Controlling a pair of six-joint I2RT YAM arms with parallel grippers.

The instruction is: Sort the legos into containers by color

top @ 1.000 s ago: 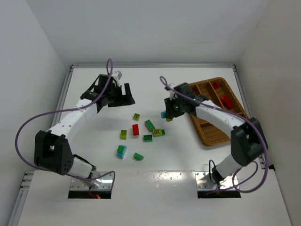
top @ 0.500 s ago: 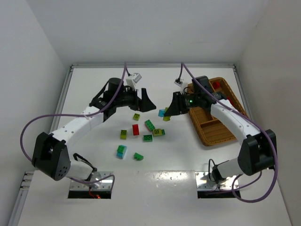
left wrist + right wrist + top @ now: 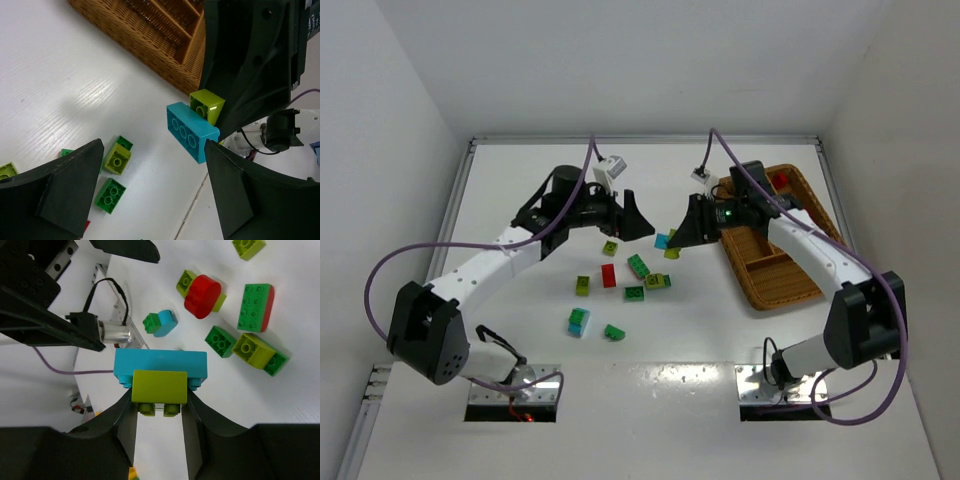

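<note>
My right gripper (image 3: 678,238) is shut on a yellow-green brick (image 3: 159,386) that is stuck to a cyan brick (image 3: 160,366). It holds the pair above the table, left of the wicker tray (image 3: 780,282). My left gripper (image 3: 636,222) is open and empty, just left of the held pair. In the left wrist view the cyan brick (image 3: 191,131) hangs ahead of my open left gripper (image 3: 154,147), nearer its right finger. Several loose bricks lie below: red (image 3: 609,275), green (image 3: 638,265), yellow-green (image 3: 583,285). A red brick (image 3: 781,181) lies in a far tray compartment.
More bricks lie nearer the bases: a cyan-and-green pair (image 3: 579,321) and a green one (image 3: 614,332). The tray's near wall shows in the left wrist view (image 3: 150,40). White walls enclose the table on three sides. The two arms' heads are close together over mid-table.
My right gripper has lifted the cyan and yellow-green pair and swung its wrist toward the tray. My left arm has swung right toward the held pair. Little has moved in the last half second.
</note>
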